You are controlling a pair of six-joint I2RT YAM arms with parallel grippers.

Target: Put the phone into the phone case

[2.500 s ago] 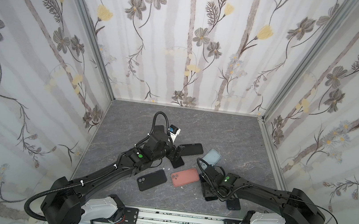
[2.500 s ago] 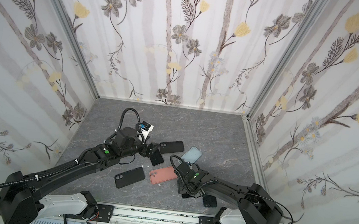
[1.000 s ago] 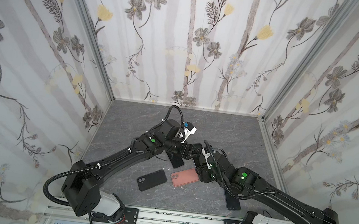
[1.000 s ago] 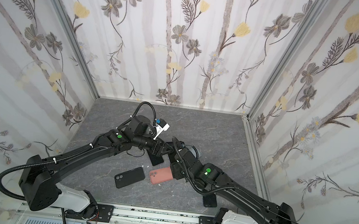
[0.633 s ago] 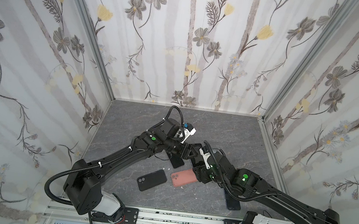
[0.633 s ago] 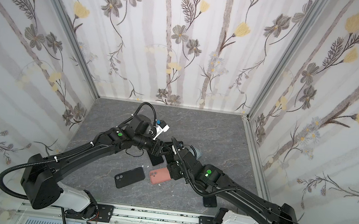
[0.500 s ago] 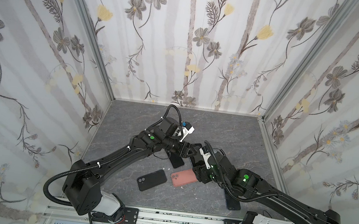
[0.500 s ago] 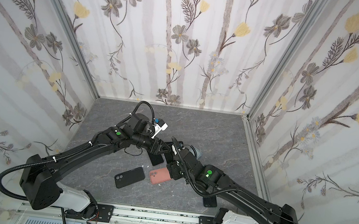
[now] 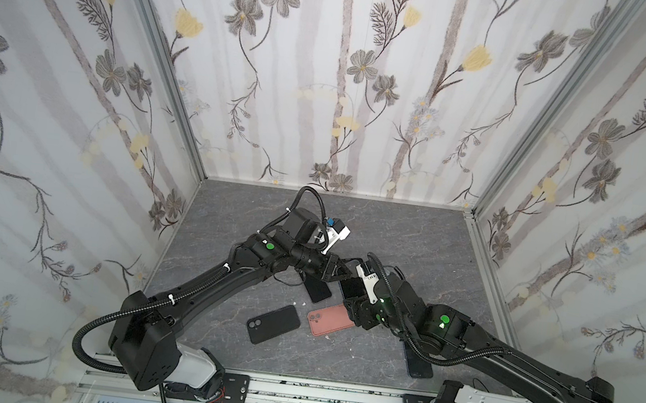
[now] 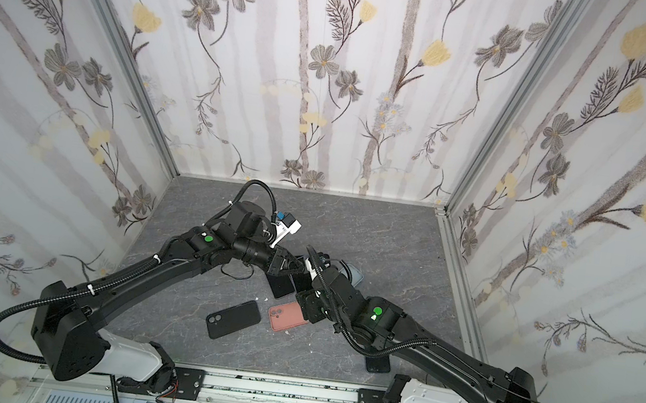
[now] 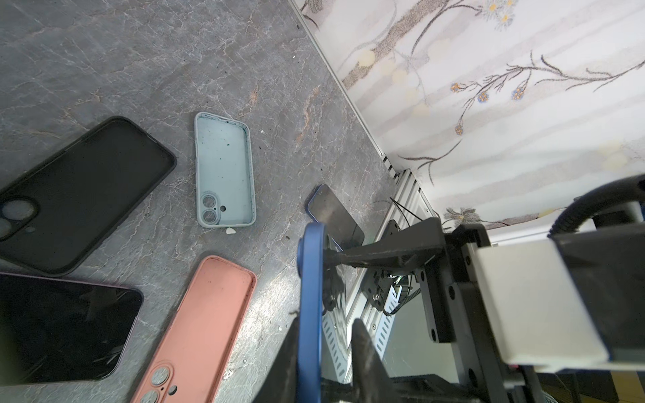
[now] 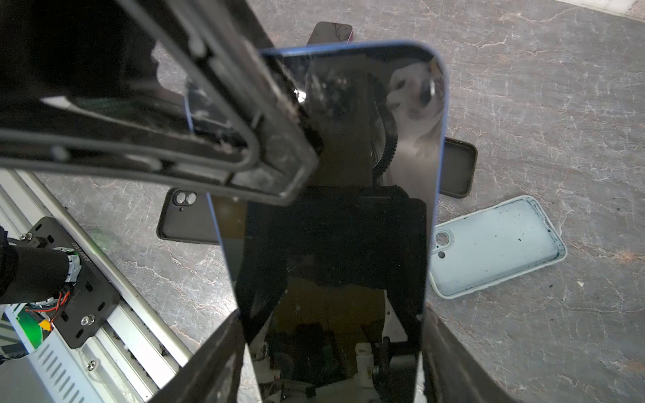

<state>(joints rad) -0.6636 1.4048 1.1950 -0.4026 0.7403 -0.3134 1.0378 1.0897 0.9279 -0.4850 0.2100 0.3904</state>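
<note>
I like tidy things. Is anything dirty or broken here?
Yes. The pale blue case has dark specks all over its inside, so it looks dirty. The right claw holds the blue phone, uncased.

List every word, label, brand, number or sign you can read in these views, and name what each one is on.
No text can be read in any view.
Black mounting plate by the rail: a short line of pale print, too small and blurred to read.
Blue phone: dark screen showing only reflections, no lettering.
Pink case and pale blue case: no lettering or logo shows.
</note>
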